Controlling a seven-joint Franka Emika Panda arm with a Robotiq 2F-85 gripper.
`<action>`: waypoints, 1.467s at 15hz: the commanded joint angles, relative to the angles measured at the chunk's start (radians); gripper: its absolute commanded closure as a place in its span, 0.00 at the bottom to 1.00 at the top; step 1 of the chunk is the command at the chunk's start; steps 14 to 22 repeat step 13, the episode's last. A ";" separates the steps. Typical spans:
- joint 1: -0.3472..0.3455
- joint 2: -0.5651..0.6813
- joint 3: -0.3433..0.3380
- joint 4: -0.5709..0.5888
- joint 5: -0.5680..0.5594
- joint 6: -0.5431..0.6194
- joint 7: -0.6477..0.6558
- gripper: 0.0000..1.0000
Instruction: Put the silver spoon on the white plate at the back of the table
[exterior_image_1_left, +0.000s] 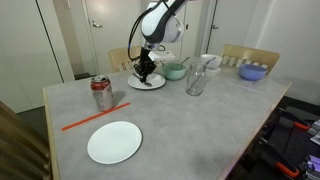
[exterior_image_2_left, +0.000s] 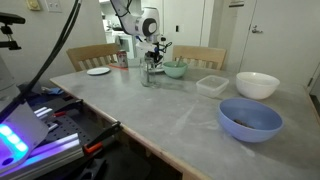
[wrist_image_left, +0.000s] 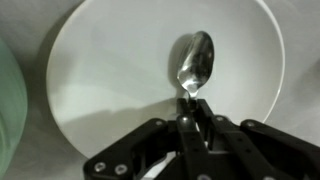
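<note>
My gripper (wrist_image_left: 190, 112) is shut on the handle of the silver spoon (wrist_image_left: 196, 62). In the wrist view the spoon's bowl hangs over the middle of the white plate (wrist_image_left: 100, 70). I cannot tell whether the spoon touches the plate. In an exterior view the gripper (exterior_image_1_left: 146, 70) is low over this smaller-looking plate (exterior_image_1_left: 159, 84) at the back of the table (exterior_image_1_left: 190, 125). In an exterior view the gripper (exterior_image_2_left: 155, 58) is partly behind a glass, and the spoon is too small to make out.
A teal bowl (exterior_image_1_left: 175, 70) sits right beside the plate, with a clear glass (exterior_image_1_left: 196, 80) near it. A soda can (exterior_image_1_left: 101, 93), an orange-red stick (exterior_image_1_left: 90, 121) and the larger-looking white plate (exterior_image_1_left: 114, 142) lie nearer the front. A blue bowl (exterior_image_2_left: 250, 118), white bowl (exterior_image_2_left: 257, 85) and clear container (exterior_image_2_left: 211, 85) stand at one end.
</note>
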 joint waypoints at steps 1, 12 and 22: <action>0.008 0.014 -0.008 0.019 -0.010 0.009 0.012 0.91; 0.057 -0.122 -0.014 0.046 -0.077 -0.217 0.010 0.01; 0.064 -0.131 -0.017 0.059 -0.084 -0.276 0.013 0.00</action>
